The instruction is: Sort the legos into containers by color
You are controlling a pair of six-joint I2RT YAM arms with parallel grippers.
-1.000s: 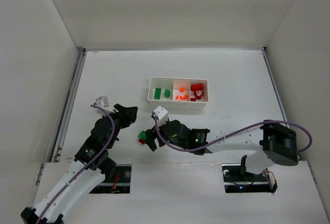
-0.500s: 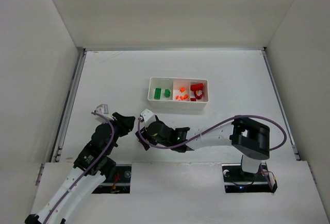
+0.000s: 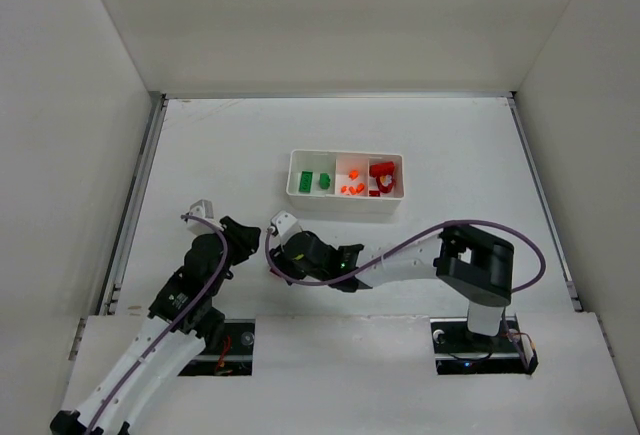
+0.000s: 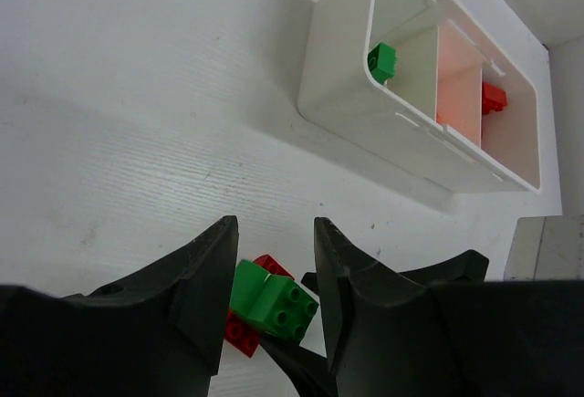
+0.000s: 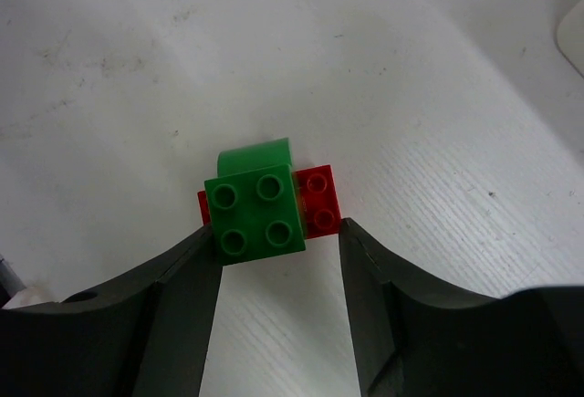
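A green lego [image 4: 272, 298] joined on a red lego [image 4: 239, 333] sits beyond the jaws of my left gripper [image 4: 274, 225]. It touches neither finger. My right gripper [image 5: 278, 231] faces the same piece; its open fingertips flank the near edge of the green lego [image 5: 255, 216] and red lego [image 5: 319, 201]. In the top view both grippers, left [image 3: 250, 238] and right [image 3: 277, 255], are close together and hide the piece. The white containers [image 3: 345, 154] hold green legos [image 3: 315, 181], orange pieces [image 3: 350, 187] and red legos [image 3: 382, 179].
The tray wall [image 4: 365, 114] stands ahead of the left gripper, a green brick [image 4: 381, 59] and a red one [image 4: 493, 98] showing inside. White walls enclose the table on three sides. The right arm stretches across the table's near part.
The left gripper came lower and its jaws narrowed. The right arm swung further left, and its jaws have narrowed towards the brick.
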